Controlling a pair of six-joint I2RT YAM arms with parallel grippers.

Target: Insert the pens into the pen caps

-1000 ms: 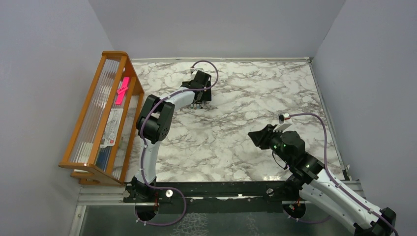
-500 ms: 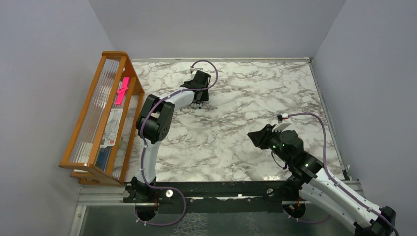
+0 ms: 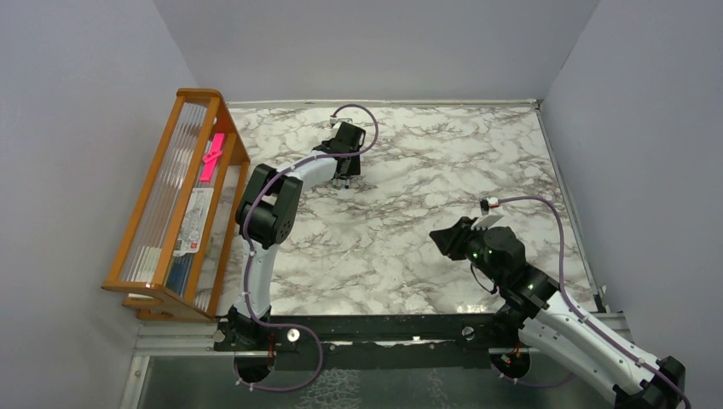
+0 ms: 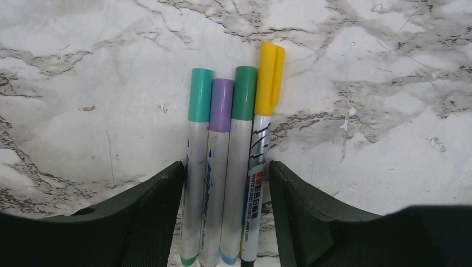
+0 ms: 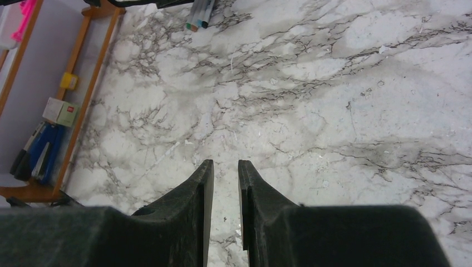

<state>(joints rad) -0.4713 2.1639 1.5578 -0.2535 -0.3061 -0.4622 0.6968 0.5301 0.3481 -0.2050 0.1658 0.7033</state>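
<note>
Four pens (image 4: pixel 225 183) lie side by side, touching, on the marble desk (image 3: pixel 426 162) in its far left part, not far from the wooden rack (image 3: pixel 162 196) that stands along the left edge. All four wear their pen caps (image 4: pixel 234 94), which point away from the wrist camera: from left to right a teal cap (image 4: pixel 200 94), a purple cap (image 4: pixel 221 104), a green cap (image 4: pixel 244 93) and a yellow cap (image 4: pixel 269 78) with a clip. The left hand (image 4: pixel 226 167) is down at the desk with one finger on each side of the row. Its fingers (image 4: pixel 167 189) seem to press on the two outer barrels, though shadow at the contact lines makes that hard to confirm. From above, this hand hides the pens. The right hand (image 5: pixel 226 164) hangs above bare marble at the near right, well apart from the pens. Its fingers (image 5: pixel 203 183) stand a narrow slit apart with nothing between them. A bright pink strip (image 3: pixel 211 156) lies in the rack.
</note>
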